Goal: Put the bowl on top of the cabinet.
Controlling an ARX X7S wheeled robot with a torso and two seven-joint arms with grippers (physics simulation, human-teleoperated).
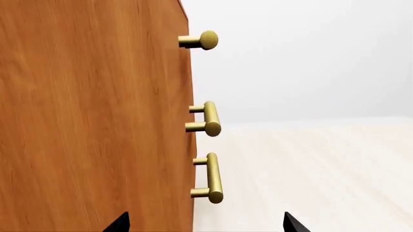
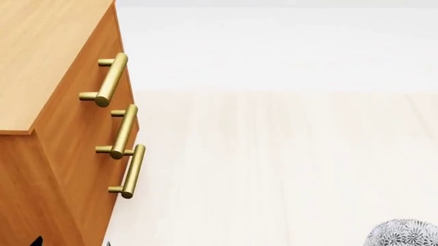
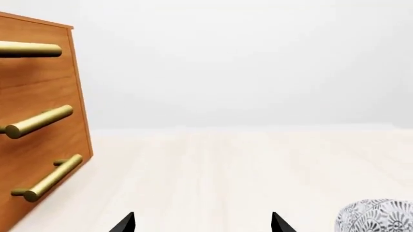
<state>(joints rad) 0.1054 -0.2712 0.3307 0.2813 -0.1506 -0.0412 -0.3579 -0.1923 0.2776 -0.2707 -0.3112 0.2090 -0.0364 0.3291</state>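
The right gripper is seen with its two dark fingertips spread apart and nothing held between them, a broad stretch of pale floor lying open ahead. The bowl is set on that floor just off to the gripper's right, while the cabinet is stood well apart to its left. The left gripper, likewise parted and empty, is held close beside the cabinet's front edge, below the brass handles.

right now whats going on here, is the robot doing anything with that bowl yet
Not yet. The bowl sits on the pale floor at the head view's lower right, untouched. The cabinet stands to the robot's left with its top bare in the part that shows. Both grippers are open and hold nothing: the left gripper faces the cabinet's side, and the right gripper points over the floor, with the bowl off to one side.
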